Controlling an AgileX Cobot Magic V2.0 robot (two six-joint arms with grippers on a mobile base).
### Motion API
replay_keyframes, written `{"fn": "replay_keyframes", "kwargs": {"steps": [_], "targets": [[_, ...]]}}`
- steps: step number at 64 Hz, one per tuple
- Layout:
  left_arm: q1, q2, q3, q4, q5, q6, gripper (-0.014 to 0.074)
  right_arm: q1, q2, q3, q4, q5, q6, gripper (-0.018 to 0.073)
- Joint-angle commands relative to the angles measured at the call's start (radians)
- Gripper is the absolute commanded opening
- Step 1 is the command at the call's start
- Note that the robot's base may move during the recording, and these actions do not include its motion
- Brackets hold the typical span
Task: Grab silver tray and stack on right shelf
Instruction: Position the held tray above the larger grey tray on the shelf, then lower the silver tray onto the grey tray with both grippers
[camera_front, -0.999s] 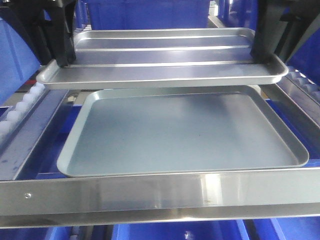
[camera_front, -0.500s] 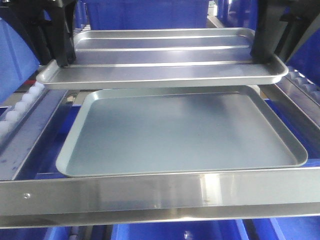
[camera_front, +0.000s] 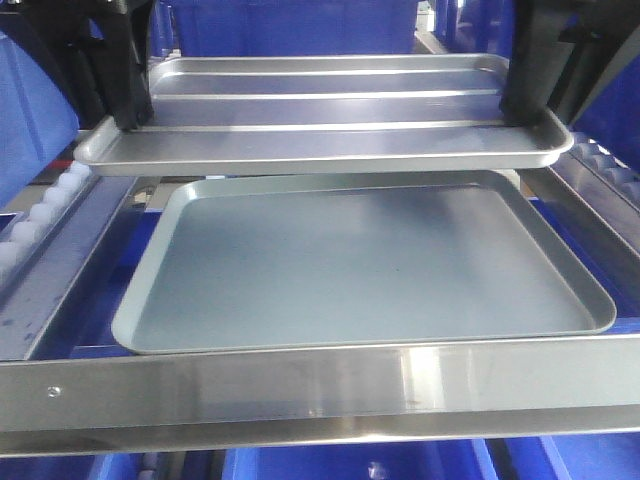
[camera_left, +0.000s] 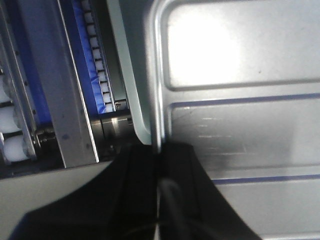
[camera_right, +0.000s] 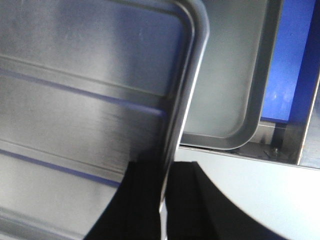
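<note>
The shiny ridged silver tray (camera_front: 320, 110) hangs level in the air above the shelf (camera_front: 320, 385), held at both short ends. My left gripper (camera_front: 127, 118) is shut on the tray's left rim (camera_left: 156, 100), one black finger on each side of it. My right gripper (camera_front: 524, 108) is shut on the tray's right rim (camera_right: 186, 95) in the same way. The tray's two long ridges (camera_left: 250, 95) run across its floor. Its front edge overlaps the back of the tray below.
A larger dull grey smooth tray (camera_front: 360, 265) lies on the shelf directly under the held one. White roller rails (camera_front: 45, 205) flank both sides. Blue bins (camera_front: 290, 25) stand behind and below the rack. The broad steel front bar crosses the foreground.
The silver tray and both grippers have hardly moved. The grey tray below has not moved.
</note>
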Motion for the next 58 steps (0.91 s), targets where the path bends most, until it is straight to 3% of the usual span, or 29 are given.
{"fn": "replay_keyframes", "kwargs": {"steps": [1, 20, 33, 46, 58], "targets": [[-0.014, -0.038, -0.031, 0.015, -0.096, 0.036, -0.0093, 0.001, -0.032, -0.035, 0.011, -0.067, -0.03, 0.0056], [0.008, 0.032, -0.054, -0.051, -0.219, 0.071, -0.0093, -0.108, -0.023, -0.037, 0.015, -0.101, -0.07, 0.0056], [0.008, 0.132, -0.08, -0.005, -0.289, 0.071, -0.0093, -0.185, 0.079, -0.081, 0.022, -0.114, -0.158, 0.0056], [0.008, 0.208, -0.08, 0.072, -0.339, 0.069, -0.0093, -0.217, 0.217, -0.108, 0.021, -0.208, -0.166, 0.0056], [0.039, 0.263, -0.08, 0.031, -0.343, 0.065, -0.0093, -0.217, 0.32, -0.109, 0.012, -0.285, -0.167, 0.0056]]}}
